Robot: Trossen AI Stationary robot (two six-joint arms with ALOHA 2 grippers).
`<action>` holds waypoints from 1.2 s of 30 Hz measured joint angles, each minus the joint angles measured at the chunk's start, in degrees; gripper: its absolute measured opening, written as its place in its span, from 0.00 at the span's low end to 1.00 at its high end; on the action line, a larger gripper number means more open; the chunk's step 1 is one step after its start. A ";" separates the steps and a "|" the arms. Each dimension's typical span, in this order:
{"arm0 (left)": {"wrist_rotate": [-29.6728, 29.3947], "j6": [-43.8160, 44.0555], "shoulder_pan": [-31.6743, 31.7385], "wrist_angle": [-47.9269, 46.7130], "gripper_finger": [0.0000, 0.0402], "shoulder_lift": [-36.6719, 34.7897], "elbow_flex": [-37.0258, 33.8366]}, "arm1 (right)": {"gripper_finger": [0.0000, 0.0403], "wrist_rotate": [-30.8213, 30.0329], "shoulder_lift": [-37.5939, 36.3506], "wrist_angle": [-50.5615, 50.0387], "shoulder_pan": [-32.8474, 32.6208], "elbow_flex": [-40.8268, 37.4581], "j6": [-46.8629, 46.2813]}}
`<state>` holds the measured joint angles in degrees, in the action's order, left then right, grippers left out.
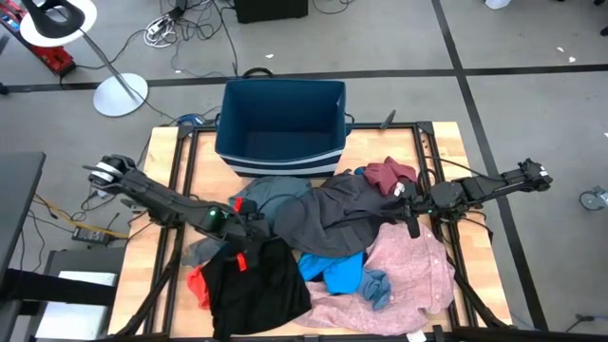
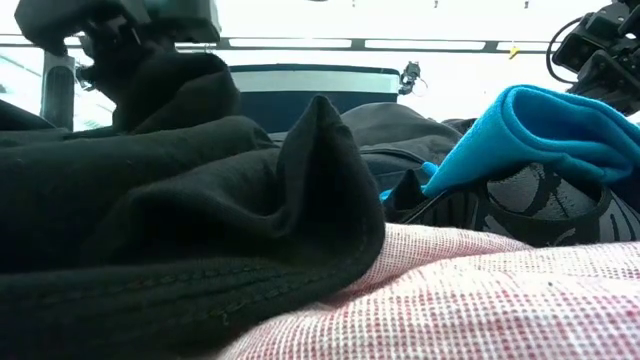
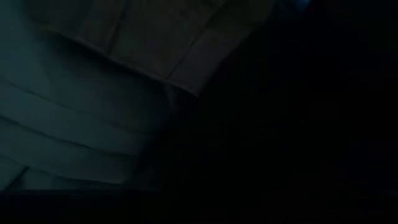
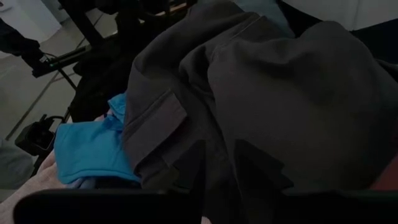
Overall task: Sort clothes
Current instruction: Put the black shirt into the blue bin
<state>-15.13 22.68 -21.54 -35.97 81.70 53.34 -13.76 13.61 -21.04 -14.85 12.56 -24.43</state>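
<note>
Clothes all sit in one overlapping heap on the table's near half; the dark blue bin (image 1: 280, 128) with white stripes stands empty at the far edge, just beyond the pile. Nothing sorted yet, judging by that.

Layout from above: dark grey garment (image 1: 337, 220) drapes across the middle and partly covers the teal-grey piece (image 1: 271, 193) on the bin side. Maroon piece (image 1: 390, 175) sits at its far right corner. Black garment (image 1: 252, 280) lies near-left with a small red piece (image 1: 199, 285) poking out at its edge. Bright blue piece (image 1: 334, 269) is wedged between the black and the pink shirt (image 1: 408, 271), which spreads flat underneath at near-right — likely the base layer, so it probably goes last.

Left gripper (image 1: 239, 231) is down in the heap where black, teal-grey and dark grey meet. Its wrist camera is smothered by dark fabric, so the jaws aren't visible; going by how it sits, they stand partly open. Whether cloth lies between them I can't tell.

Right gripper (image 1: 407, 211) is low at the right edge of the dark grey garment, pressed against it — its wrist view is full of that cloth with bright blue beyond. Fingertips visible; can't tell whether they're gripping or merely resting there.

My read: the left arm is working the black garment and the right one the dark grey piece, since it's on top and blocks the rest. Risk — overlapping layers snag and come up together.
</note>
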 joint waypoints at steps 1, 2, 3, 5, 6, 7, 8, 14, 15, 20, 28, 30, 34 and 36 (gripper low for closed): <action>0.11 0.05 0.18 0.20 0.42 0.63 0.00 | 0.22 -0.02 0.00 -0.02 -0.01 0.00 -0.01; 0.13 0.07 0.26 0.42 0.42 1.38 0.00 | 0.22 -0.01 0.00 0.01 0.00 0.00 0.00; 0.19 0.07 0.47 0.73 0.42 2.18 0.00 | 0.22 0.00 0.00 0.02 -0.01 0.00 0.00; 0.85 0.09 0.55 1.11 0.42 3.63 0.00 | 0.22 -0.02 0.00 0.02 0.00 0.00 0.00; 1.67 0.11 0.65 1.36 0.42 4.39 0.00 | 0.22 0.00 -0.01 0.05 -0.01 0.00 0.00; 2.40 0.09 0.72 1.86 0.41 4.95 0.00 | 0.22 -0.02 0.00 0.05 0.00 0.00 0.00; 2.89 0.27 0.77 2.11 0.40 5.43 0.02 | 0.22 -0.01 0.00 0.09 0.00 0.00 0.00; 6.63 2.39 0.61 1.44 0.06 5.61 0.58 | 0.22 -0.02 0.00 0.86 0.00 0.00 0.00; 7.04 3.17 0.48 1.28 0.04 5.34 0.99 | 0.22 -0.01 -0.02 0.99 0.00 0.00 0.00; 5.92 4.44 -0.72 -1.76 0.01 4.59 6.54 | 0.22 0.00 -0.02 1.54 -0.01 0.00 0.00; 4.38 2.33 -2.14 -9.56 0.01 4.27 22.50 | 0.22 -0.01 0.31 2.65 0.00 -0.02 0.00; 3.67 1.28 -2.22 -11.27 0.00 4.25 26.58 | 0.22 0.00 0.37 2.62 0.00 -0.02 0.00; 1.66 -0.04 -2.25 -13.92 0.00 4.21 33.36 | 0.22 0.00 0.37 2.95 0.00 -0.02 0.00; -0.04 -0.33 -2.23 -15.35 0.00 4.20 36.05 | 0.22 -0.02 0.35 3.51 0.00 -0.02 0.00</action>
<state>-15.17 22.34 -23.77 -51.32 85.90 89.39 -13.78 13.96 -17.53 -14.85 12.53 -24.43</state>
